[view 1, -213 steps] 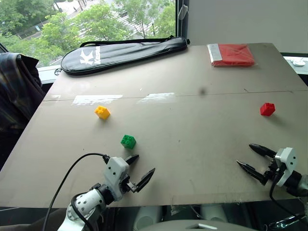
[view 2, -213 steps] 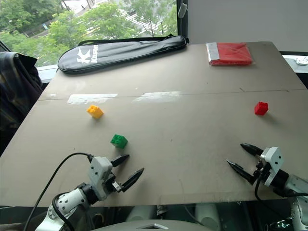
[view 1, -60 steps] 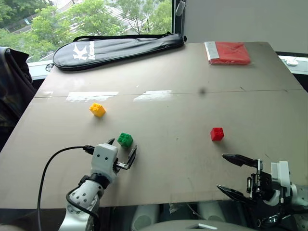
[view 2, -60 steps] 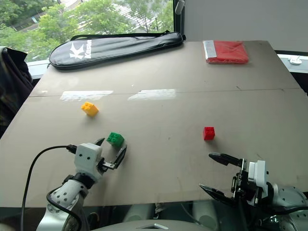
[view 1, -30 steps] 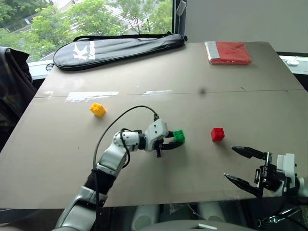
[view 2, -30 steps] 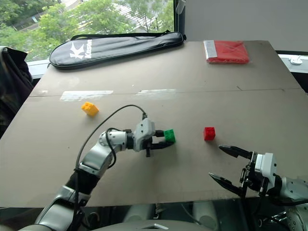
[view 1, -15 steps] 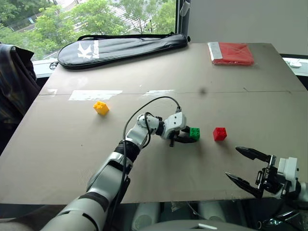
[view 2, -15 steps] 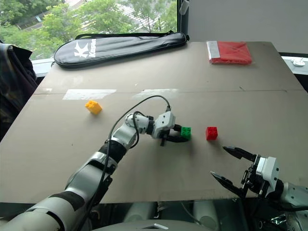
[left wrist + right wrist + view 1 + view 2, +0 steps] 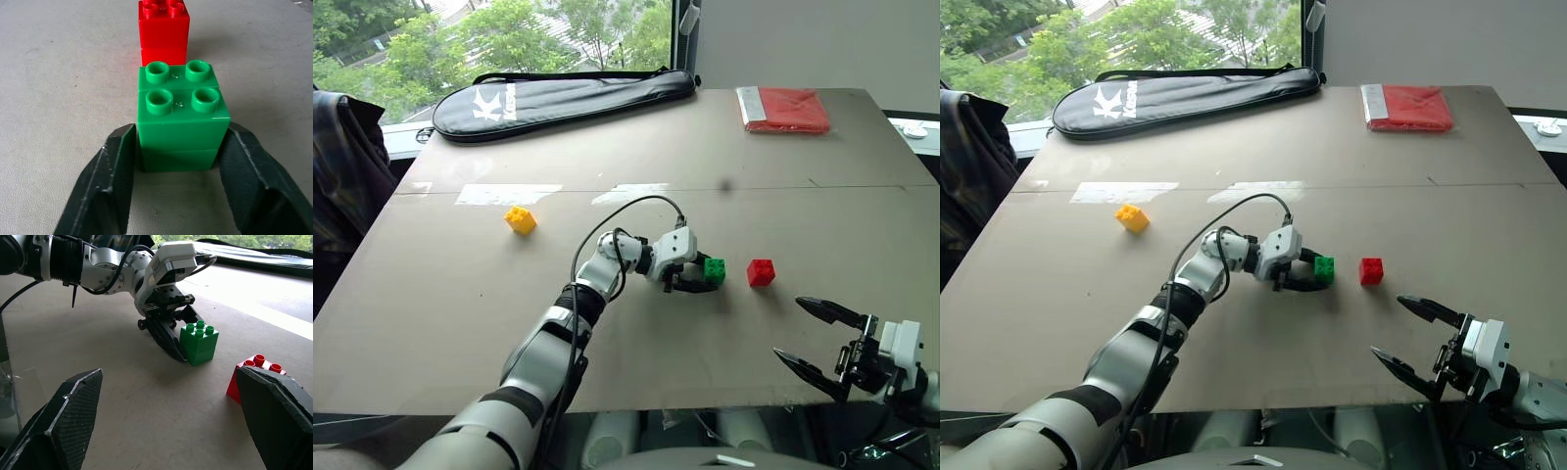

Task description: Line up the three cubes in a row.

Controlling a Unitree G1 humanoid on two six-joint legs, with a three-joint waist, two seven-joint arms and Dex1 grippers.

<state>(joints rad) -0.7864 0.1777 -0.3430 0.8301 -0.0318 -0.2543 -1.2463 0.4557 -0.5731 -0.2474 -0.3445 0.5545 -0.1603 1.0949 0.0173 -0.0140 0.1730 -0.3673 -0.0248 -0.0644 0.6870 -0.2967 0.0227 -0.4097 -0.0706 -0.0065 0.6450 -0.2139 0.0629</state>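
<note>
Grey-brown table [image 9: 460,323]; wide bare surface on the near left and far right. Black racket bag [image 9: 568,96] lies along the far edge, left of centre. Red packet [image 9: 783,109] sits at the far right corner.

Yellow cube [image 9: 520,219]: left of centre, alone, well apart from the other two, open board all round it, turned slightly askew.

Left gripper [image 9: 698,278]: arm reaches across to the table's middle, fingers [image 9: 115,181] spread either side of the green cube [image 9: 714,270]. Wrist view shows the tips at the cube's lower side faces; cannot tell whether they press it or stand just clear. Cube rests flat on the board, four studs up, two-layer body.

Red cube [image 9: 761,272]: just right of the green one, a small gap between them, studs up, roughly level with it across the table.

Right gripper [image 9: 819,341]: near right edge, off the board, fingers wide apart, holding nothing. Clear board between it and the red cube.
</note>
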